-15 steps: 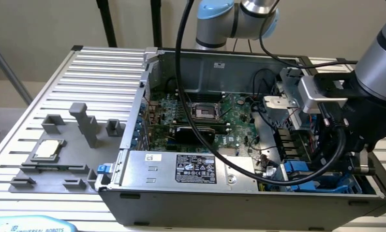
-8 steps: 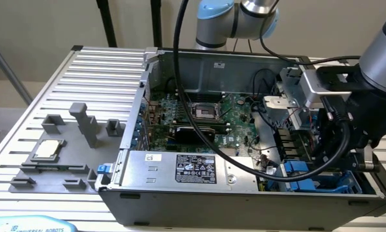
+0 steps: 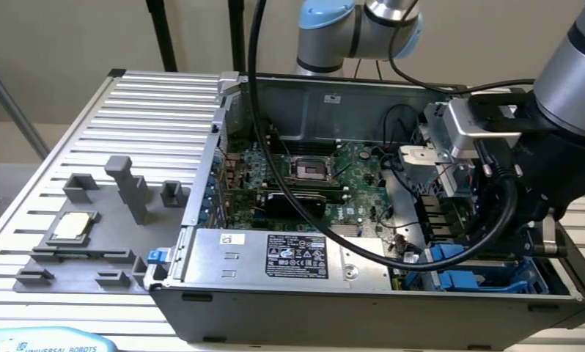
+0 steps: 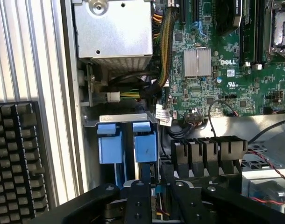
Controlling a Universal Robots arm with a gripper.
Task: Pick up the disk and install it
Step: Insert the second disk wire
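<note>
Disk (image 4: 145, 147) installation looked, by my reading, to be at its seating stage when you reached this moment. The blue-framed unit stood on edge in the drive bay, at the near corner of the computer case (image 3: 273, 323) on the exterior view's right. It was no longer out on the table, so the pick-up part seemed done.

The pincer (image 4: 154, 200) hung directly over the bay, with the disk's frame running down underneath it, very close and perhaps touching. I could not tell whether it was gripping the frame or had let go, and you should treat that as unsettled.

2 blue frames sat side by side in the bay. The second blue frame (image 4: 109, 144) was just beside the disk, on the side toward the case wall. From these views I could not tell whether the disk was fully home in its slot.

Any move you made from there called for a straight path in line with the slot, I judged. The row of black connectors (image 4: 208, 151) stood just beside the bay. The cable bundle (image 4: 163, 42) ran close by, between the bay and the motherboard (image 4: 217, 70). A sideways drift risked snagging either of them.
</note>
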